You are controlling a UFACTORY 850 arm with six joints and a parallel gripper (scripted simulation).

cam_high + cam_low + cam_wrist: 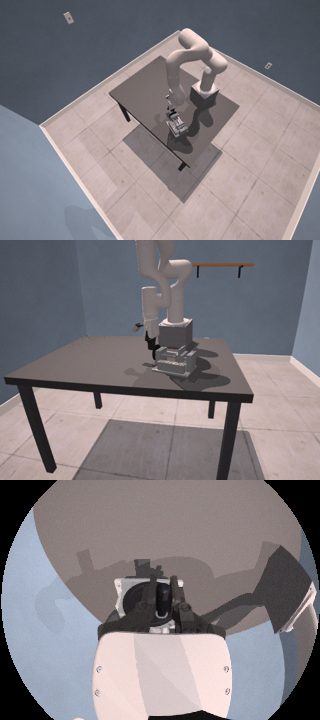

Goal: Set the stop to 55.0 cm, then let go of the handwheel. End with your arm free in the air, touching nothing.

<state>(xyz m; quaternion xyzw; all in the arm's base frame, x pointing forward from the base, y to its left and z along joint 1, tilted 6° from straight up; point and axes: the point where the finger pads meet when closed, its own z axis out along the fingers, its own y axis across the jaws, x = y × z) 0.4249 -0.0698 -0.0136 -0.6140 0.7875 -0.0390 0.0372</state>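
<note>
The grey stop device stands on the table, with a carriage, the stop, on its rods nearer the end away from the wheel. A scale block lies along its front, with a small red mark right of its middle; its figures are too small to read. The black handwheel is at the left end in the exterior view. My gripper points down and is shut on the handwheel's dark handle, which shows between the fingers.
The device and the arm's grey base block stand on the dark table. The base block is behind the device in the exterior view. An orange shelf hangs on the back wall.
</note>
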